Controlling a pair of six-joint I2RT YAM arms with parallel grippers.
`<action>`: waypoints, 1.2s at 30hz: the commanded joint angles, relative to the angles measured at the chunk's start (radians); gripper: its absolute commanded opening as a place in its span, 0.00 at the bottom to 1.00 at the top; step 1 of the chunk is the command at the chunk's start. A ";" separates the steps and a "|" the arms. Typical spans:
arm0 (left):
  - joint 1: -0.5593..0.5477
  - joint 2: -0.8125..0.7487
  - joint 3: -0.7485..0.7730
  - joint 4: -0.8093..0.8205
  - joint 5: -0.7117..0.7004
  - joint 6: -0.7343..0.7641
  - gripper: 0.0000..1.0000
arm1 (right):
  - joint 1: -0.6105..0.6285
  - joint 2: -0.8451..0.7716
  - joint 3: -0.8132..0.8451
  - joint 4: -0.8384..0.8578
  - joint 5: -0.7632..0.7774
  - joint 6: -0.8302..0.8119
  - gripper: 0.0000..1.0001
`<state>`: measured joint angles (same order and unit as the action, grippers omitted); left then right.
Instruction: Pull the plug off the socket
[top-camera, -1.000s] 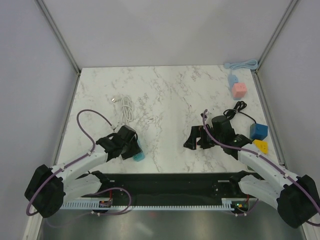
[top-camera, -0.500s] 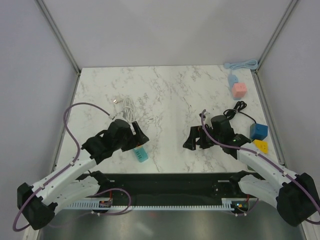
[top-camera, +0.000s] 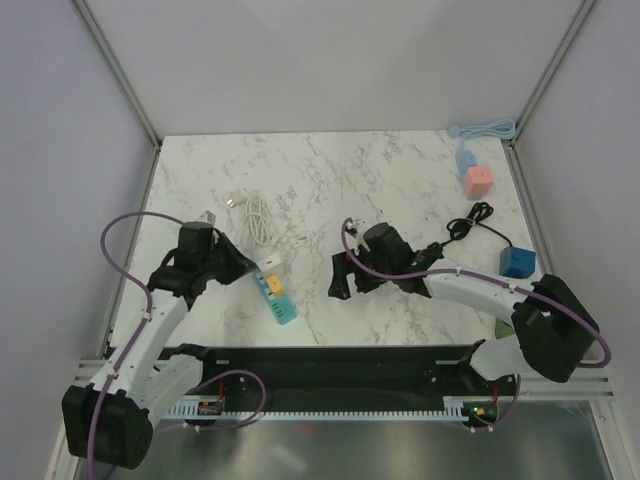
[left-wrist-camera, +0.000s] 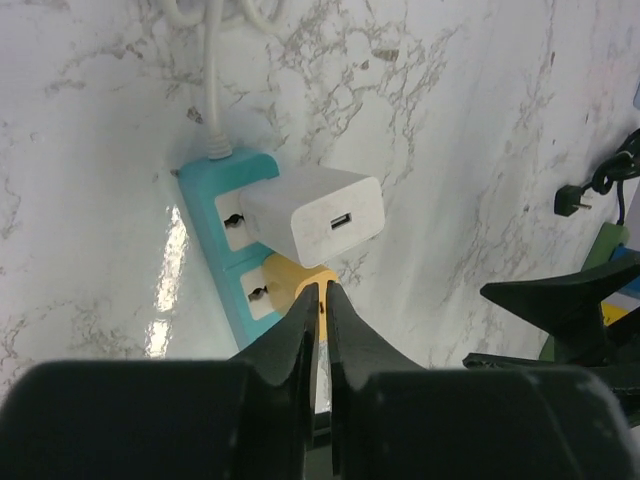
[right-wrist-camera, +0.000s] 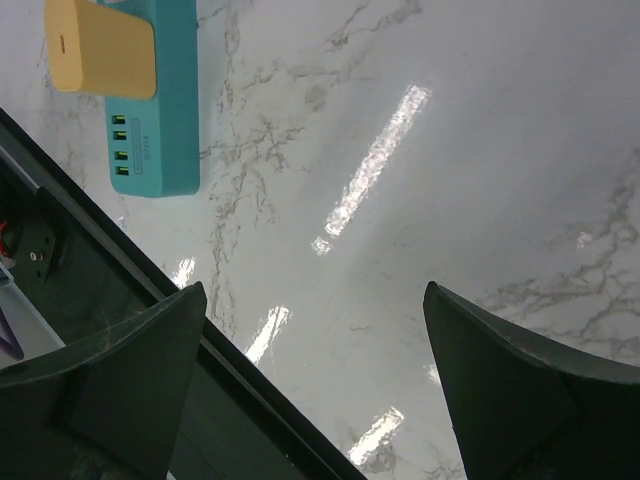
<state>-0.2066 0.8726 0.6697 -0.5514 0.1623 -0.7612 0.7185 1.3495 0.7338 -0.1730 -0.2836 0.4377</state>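
Since the left gripper (left-wrist-camera: 322, 295) hangs with its fingers pressed together on nothing, tips just over the yellow plug (left-wrist-camera: 292, 277) at frame centre, it should part them and clamp a plug's flat sides, then pull straight out. The right gripper (right-wrist-camera: 310, 310), wide open and empty, could pin the glossy teal power strip (left-wrist-camera: 215, 178). A boxy, matte white USB charger (left-wrist-camera: 315, 215) fills the adjacent socket on the slick marble tabletop (left-wrist-camera: 450, 120).

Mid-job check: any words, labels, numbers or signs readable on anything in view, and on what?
No text is legible in any view.
teal power strip: small print near one end, too small to read.
white charger: no marking visible.
yellow plug: no marking visible.
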 joint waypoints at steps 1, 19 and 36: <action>0.032 0.040 -0.047 0.071 0.129 0.048 0.10 | 0.102 0.080 0.108 0.081 0.127 0.007 0.98; 0.038 0.037 -0.254 0.272 0.200 -0.040 0.02 | 0.277 0.287 0.288 0.153 0.236 0.024 0.92; 0.039 0.144 -0.280 0.343 0.166 -0.010 0.02 | 0.318 0.433 0.446 0.148 0.225 0.019 0.75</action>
<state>-0.1730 1.0023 0.3916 -0.2527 0.3401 -0.7761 1.0168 1.7649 1.1210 -0.0391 -0.0792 0.4591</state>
